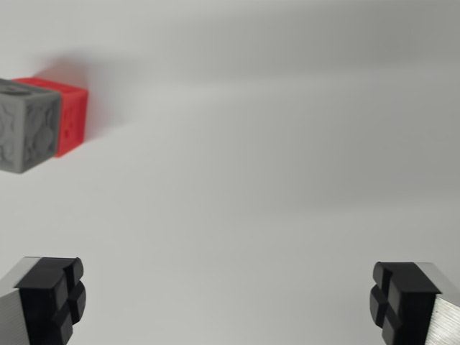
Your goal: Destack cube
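The gripper [226, 302] is seen with its jaws spread wide and nothing held between them; one black pad [57, 298] is set at the lower corner on the wrist view's left, the other [399, 302] at the lower corner on the wrist view's right; a broad stretch of bare white surface [251, 187] is left open between and beyond them. Far toward the upper left of the wrist view, a grey cube [27, 126] is cut by the frame's edge; it is seen in front of a red cube [72, 115], which is partly covered by it; whether the two touch, or one rests on the other, cannot be told; both are well apart from the jaws.
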Tool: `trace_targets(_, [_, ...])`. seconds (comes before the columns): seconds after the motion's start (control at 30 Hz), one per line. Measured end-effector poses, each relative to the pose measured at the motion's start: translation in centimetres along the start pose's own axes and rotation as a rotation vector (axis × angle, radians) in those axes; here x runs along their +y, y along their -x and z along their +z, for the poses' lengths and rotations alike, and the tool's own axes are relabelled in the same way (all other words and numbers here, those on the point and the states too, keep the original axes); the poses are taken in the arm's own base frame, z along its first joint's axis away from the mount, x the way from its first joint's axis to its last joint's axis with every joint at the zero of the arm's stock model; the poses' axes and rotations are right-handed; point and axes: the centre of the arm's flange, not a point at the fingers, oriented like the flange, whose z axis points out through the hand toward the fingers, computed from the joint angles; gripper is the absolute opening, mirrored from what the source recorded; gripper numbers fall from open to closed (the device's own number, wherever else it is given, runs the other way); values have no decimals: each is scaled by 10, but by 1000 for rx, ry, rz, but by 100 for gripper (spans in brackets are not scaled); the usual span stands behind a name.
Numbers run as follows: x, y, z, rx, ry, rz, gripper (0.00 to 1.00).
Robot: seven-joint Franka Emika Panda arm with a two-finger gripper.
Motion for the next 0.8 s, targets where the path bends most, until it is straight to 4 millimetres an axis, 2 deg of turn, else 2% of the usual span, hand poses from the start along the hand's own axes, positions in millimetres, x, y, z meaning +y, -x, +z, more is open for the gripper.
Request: trace_targets(0.8, [-57, 54, 46, 2, -3, 79, 100])
